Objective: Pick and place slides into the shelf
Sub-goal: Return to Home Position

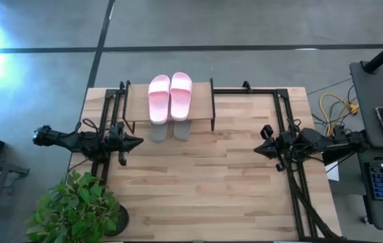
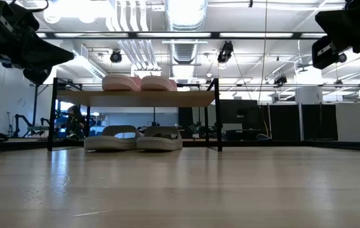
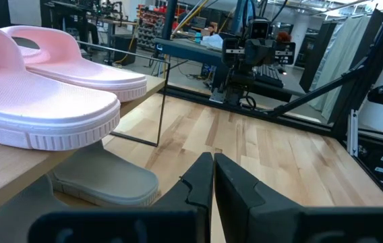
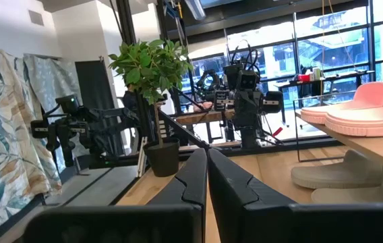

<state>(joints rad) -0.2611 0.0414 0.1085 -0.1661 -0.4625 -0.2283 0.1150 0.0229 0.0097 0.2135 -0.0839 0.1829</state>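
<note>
As far as I can see, all four slides are stowed. The pink pair lies side by side on the plank top of the shelf. The grey-green pair sits on the table beneath it, ends poking out from under the plank. My left gripper hangs above the table just beside the shelf's left end, fingers pressed together on nothing. My right gripper hovers well apart on the other side, likewise closed and empty. I judge the slides light, soft and springy, with a ribbed sole edge that should give some grip. If one needed straightening, I would pinch the wide strap or a side wall of the sole. I would do it gently, since foam squashes and can spring out of a hard squeeze.
</note>
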